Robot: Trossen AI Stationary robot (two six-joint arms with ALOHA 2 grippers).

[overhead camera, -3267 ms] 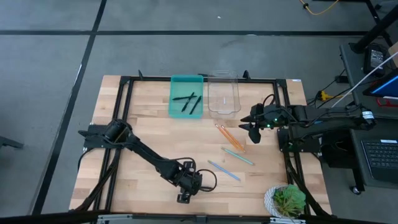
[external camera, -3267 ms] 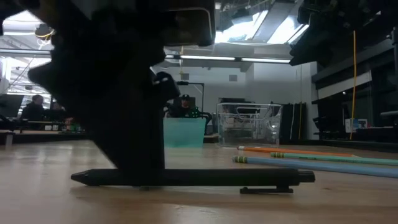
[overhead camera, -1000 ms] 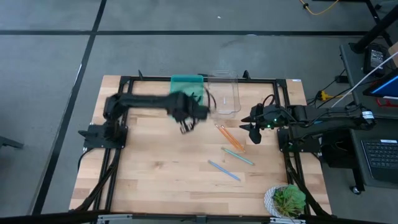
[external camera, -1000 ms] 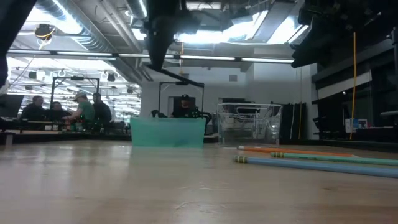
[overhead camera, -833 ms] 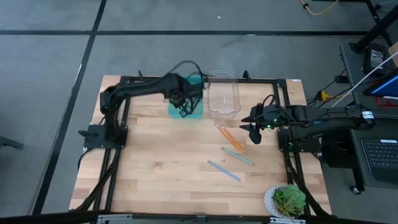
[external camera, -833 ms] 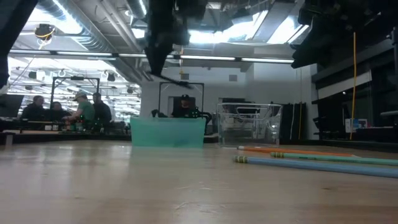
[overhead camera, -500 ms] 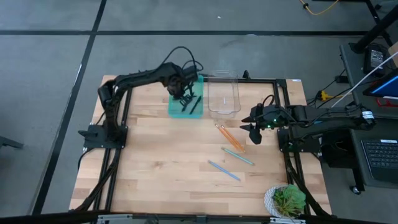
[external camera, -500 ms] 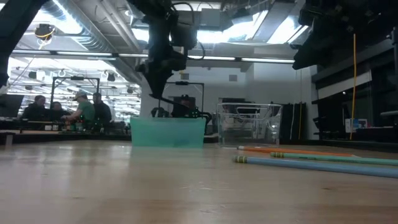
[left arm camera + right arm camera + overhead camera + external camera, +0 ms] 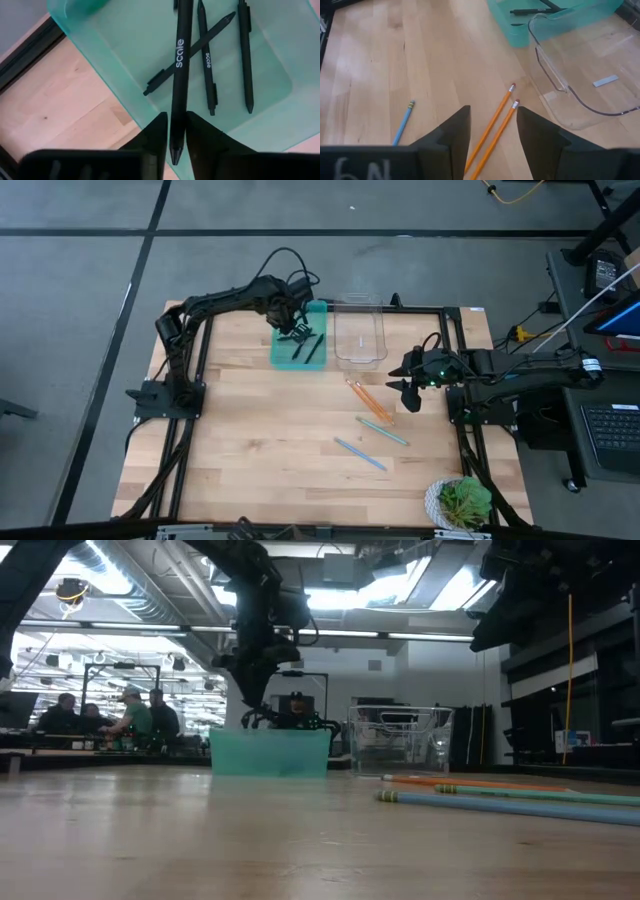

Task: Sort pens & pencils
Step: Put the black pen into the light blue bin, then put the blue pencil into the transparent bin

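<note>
**Last pen held over the green tray as pencils wait on the table**

A black pen [image 9: 178, 75] is seen clamped between the fingers of the left gripper [image 9: 294, 330], poised above the teal tray [image 9: 283, 352] at the far edge of the table [image 9: 240, 450]. Three more pens [image 9: 206, 60] are shown already lying inside that tray, two crossed and one apart. By that count, the pen half of the job is judged nearly done, with only a release left.

The pencil half is judged not yet begun. The clear bin [image 9: 360, 330] beside the teal tray is pictured with no pencils in it; only a small pale sticker is visible on its floor. Two orange pencils [image 9: 369, 400] are shown side by side near the bin, and two light-blue pencils [image 9: 360, 453] lie nearer the table's middle, apart from each other.

The right gripper [image 9: 408, 387] is held idle at the table's right edge, its jaws apart and empty.

The word "scale" is printed in white on the held pen's barrel, and similar white lettering is carried by one pen in the tray.
</note>
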